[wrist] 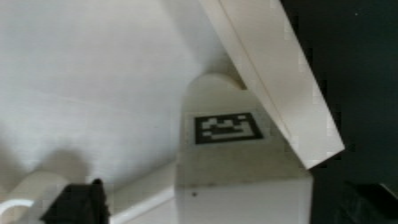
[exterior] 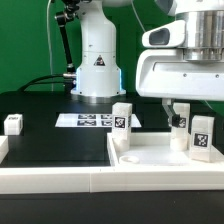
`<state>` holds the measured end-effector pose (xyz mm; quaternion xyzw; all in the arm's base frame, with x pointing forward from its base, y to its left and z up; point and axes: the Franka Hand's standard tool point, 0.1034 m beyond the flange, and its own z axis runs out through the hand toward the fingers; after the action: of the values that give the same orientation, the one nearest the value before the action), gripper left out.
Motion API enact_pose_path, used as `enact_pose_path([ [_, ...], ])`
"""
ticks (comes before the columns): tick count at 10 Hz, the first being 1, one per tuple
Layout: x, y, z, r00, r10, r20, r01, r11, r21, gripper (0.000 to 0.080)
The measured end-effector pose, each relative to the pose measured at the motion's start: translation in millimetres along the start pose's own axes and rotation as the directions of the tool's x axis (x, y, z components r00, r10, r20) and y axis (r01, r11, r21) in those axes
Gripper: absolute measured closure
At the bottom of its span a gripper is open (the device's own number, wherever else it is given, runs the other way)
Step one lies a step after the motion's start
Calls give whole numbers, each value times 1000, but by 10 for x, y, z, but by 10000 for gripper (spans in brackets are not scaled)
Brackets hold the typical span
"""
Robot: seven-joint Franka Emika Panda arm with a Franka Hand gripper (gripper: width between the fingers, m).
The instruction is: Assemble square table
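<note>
The square table's white slab lies flat at the front right, raised rim showing. Three tagged white legs stand on or by it: one at the slab's back left, one at the exterior view's right, one directly under my gripper. Another leg lies alone at the far left. In the wrist view that leg runs between my two dark fingertips, which stand well apart on either side of it, with gaps. My gripper is open. The slab's surface and rim lie beneath.
The marker board lies on the black tabletop behind the slab. The arm's white base stands at the back with cables beside it. A long white border wall runs along the front edge.
</note>
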<state>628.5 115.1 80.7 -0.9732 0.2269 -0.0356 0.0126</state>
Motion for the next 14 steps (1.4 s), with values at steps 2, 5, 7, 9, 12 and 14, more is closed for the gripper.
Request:
enact_pose_path([
  [2, 7, 14, 4, 1000, -25, 0, 25, 1000, -1, 266],
  [5, 7, 14, 4, 1000, 4, 0, -4, 1000, 0, 511],
  [7, 6, 14, 4, 999, 51, 1, -51, 999, 0, 511],
  [9, 3, 13, 7, 980, 201, 1, -201, 980, 0, 511],
  [12, -28, -8, 16, 873, 488, 1, -488, 873, 6, 509],
  [14, -25, -14, 24, 780, 626, -7, -626, 779, 22, 509],
])
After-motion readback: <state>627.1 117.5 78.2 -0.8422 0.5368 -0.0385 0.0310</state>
